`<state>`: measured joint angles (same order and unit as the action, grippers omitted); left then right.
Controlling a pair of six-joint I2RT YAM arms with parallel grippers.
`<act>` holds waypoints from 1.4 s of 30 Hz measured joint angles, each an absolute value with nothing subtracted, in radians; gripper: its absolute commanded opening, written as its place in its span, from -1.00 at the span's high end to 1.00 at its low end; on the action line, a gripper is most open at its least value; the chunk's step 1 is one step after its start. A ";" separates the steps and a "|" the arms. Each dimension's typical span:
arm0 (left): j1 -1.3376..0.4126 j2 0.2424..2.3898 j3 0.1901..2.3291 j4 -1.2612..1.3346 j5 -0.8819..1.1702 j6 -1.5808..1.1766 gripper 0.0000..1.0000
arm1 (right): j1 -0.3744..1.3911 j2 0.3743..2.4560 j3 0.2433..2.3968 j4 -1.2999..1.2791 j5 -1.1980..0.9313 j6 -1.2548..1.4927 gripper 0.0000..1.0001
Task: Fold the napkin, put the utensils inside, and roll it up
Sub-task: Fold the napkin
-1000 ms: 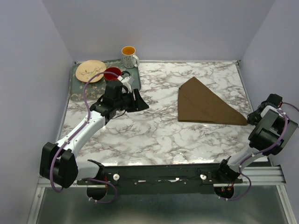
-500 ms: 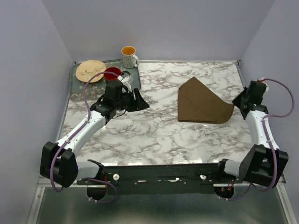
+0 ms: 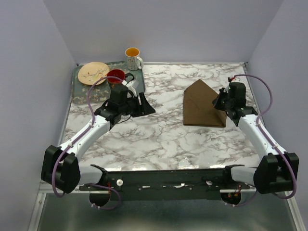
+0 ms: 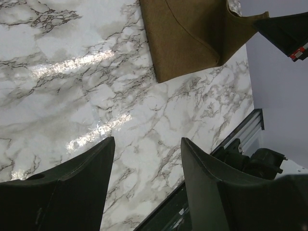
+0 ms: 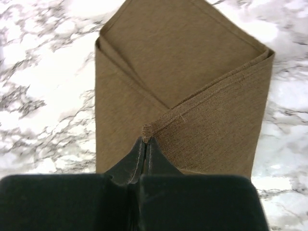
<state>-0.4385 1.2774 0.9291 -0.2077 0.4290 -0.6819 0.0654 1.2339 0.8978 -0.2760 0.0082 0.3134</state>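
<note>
The dark brown napkin (image 3: 199, 108) lies folded on the marble table, right of centre. My right gripper (image 3: 219, 102) is shut on the napkin's right corner and holds it raised over the cloth. In the right wrist view the corner tip pokes out between the shut fingertips (image 5: 146, 140), with the napkin (image 5: 183, 72) spread below. My left gripper (image 3: 144, 103) hovers open and empty over the table beside the tray. Its wrist view shows the left gripper (image 4: 147, 140) above bare marble, with the napkin (image 4: 187, 38) far off. The utensils are out of view.
A grey tray (image 3: 79, 94) sits at the back left, holding a tan plate (image 3: 93, 73) and a red cup (image 3: 115, 75). A white mug (image 3: 133, 57) with an orange inside stands on the tray's back right corner. The left arm covers part of the tray.
My right gripper has swung from the table's right edge inward to the left, carrying the napkin's right corner up and over the cloth. The left gripper has opened slightly wider.
</note>
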 measured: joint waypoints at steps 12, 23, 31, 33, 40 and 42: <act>-0.461 1.277 0.924 -0.208 0.408 -0.697 -0.33 | 0.200 1.262 0.889 -0.218 -0.068 0.277 0.99; -0.466 1.275 0.924 -0.210 0.400 -0.700 -0.33 | 0.250 1.369 0.886 -0.178 -0.126 0.270 0.99; -0.480 1.275 0.924 -0.211 0.400 -0.704 -0.32 | 0.250 1.333 0.873 -0.181 -0.042 0.279 0.99; -0.485 1.275 0.924 -0.211 0.400 -0.704 -0.32 | 0.250 1.291 0.855 -0.184 0.004 0.282 0.99; -0.494 1.277 0.924 -0.210 0.400 -0.704 -0.32 | 0.216 1.122 0.800 -0.229 0.132 0.331 0.99; -0.496 1.280 0.925 -0.208 0.400 -0.704 -0.32 | 0.207 1.103 0.786 -0.233 0.145 0.340 0.99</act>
<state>-0.4961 1.2800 0.9245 -0.2077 0.4004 -0.7040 0.2073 1.1027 0.7856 -0.2333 0.1452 0.3397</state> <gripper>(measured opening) 0.660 0.014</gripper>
